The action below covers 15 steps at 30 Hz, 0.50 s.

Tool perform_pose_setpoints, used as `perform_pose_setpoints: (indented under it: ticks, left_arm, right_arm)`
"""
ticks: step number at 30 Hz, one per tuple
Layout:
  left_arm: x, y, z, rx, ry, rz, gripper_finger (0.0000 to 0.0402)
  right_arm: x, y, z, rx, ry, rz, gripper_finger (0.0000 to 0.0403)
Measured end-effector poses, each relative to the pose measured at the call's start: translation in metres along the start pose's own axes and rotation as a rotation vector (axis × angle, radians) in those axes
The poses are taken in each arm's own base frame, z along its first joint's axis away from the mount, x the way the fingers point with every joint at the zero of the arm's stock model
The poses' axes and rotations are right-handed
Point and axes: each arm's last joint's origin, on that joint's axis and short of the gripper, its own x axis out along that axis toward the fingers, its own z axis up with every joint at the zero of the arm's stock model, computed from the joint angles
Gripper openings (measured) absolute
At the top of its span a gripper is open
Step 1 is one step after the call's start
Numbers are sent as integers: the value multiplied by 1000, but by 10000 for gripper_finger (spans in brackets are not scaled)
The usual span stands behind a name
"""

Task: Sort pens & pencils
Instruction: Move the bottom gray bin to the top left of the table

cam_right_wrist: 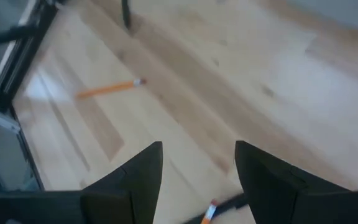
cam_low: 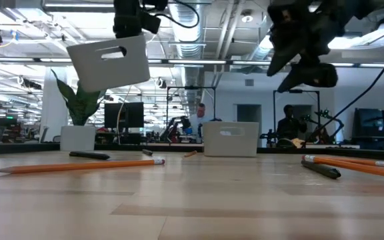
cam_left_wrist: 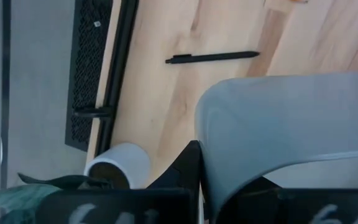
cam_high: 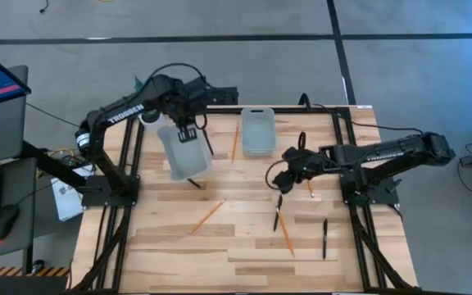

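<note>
My left gripper (cam_high: 188, 133) is shut on a pale plastic bin (cam_high: 185, 154), which hangs high over the table's far left (cam_low: 112, 63). A second pale bin (cam_high: 258, 131) stands on the table at the far middle. Orange pencils (cam_high: 209, 215) (cam_high: 285, 233) (cam_high: 235, 141) and black pens (cam_high: 324, 238) (cam_high: 206, 139) lie flat on the wood. My right gripper (cam_high: 281, 182) hovers open right of centre, above a pen and a pencil end (cam_right_wrist: 213, 210), touching nothing. My left gripper holds the bin by the rim of its end wall (cam_left_wrist: 207, 155), above the handle slot (cam_low: 112, 52). One finger (cam_left_wrist: 185, 171) is outside the wall and the other inside. The fingers come from above, pointing down. The bin hangs tilted below them, clear of the table.
A white pot with a green plant (cam_low: 79, 130) stands at the far left edge. Black frame rails (cam_high: 129, 164) (cam_high: 359, 164) run along both sides of the table. The near half of the wood has open room between scattered pencils and pens.
</note>
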Motion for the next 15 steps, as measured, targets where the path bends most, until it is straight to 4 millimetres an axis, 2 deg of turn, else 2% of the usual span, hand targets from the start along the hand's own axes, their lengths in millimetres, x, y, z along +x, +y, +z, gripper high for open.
perform_pose_setpoints:
  ticks: [9, 15]
  left_arm:
    - [7, 35, -11, -17, 26, 5, 1]
    - [10, 52, -19, -59, 51, 5, 1]
  right_arm:
    - [-5, -8, 44, 9, -252, 107, 221]
    - [-10, -19, 64, 4, -323, 156, 221]
